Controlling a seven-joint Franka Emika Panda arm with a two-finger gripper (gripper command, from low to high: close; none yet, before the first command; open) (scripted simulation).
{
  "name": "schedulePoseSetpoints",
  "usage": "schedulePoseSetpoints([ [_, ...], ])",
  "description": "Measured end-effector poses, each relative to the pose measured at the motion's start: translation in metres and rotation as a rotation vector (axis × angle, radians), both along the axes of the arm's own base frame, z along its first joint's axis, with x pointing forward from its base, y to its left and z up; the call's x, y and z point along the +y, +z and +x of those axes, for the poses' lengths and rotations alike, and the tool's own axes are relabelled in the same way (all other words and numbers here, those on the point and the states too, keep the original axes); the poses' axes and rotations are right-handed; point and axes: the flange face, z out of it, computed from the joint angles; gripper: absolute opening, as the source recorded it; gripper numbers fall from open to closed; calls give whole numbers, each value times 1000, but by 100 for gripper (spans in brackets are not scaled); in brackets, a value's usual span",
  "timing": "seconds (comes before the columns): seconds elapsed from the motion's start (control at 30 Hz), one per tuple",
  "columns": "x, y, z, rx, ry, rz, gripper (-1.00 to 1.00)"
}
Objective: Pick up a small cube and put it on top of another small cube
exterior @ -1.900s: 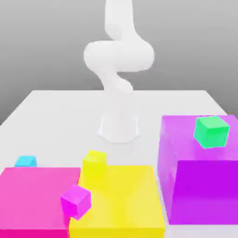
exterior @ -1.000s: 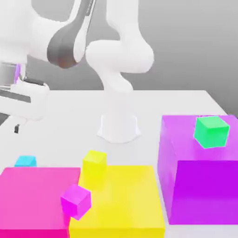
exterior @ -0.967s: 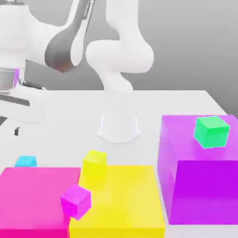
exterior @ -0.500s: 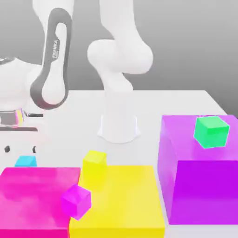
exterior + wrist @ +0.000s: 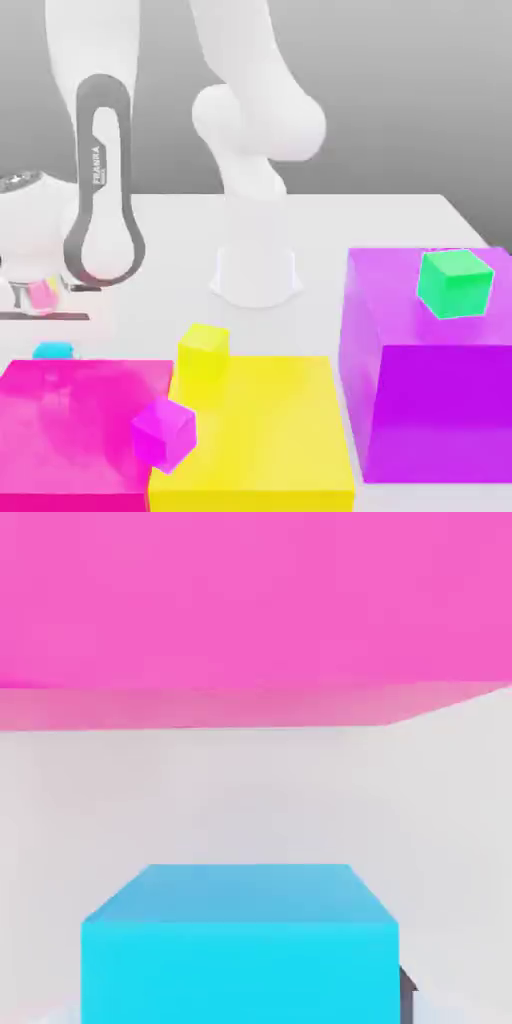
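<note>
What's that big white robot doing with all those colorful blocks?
The white robot arm has reached down to the small cyan cube on the white table, just behind the big pink block. Its jaws are shut, and the hand view shows the cyan cube right up close, so it seems to be grabbing it. The small yellow cube, small magenta cube and green cube sit untouched.

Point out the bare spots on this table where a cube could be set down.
Open white table lies behind the big purple block and beside the robot base. The front is crowded: pink block, yellow block, small cyan cube under the arm.
</note>
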Motion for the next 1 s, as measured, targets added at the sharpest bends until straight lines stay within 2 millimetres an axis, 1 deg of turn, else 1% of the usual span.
schedulePoseSetpoints([
  [0.2,0,42,-1,1,1,0,-100],
  [0.27,6,52,2,12,-10,-2,-100],
  [0.57,58,86,38,64,-159,-47,-100],
  [0.73,89,106,53,65,-262,-70,-100],
  [1.0,148,138,72,40,-410,-76,-100],
])
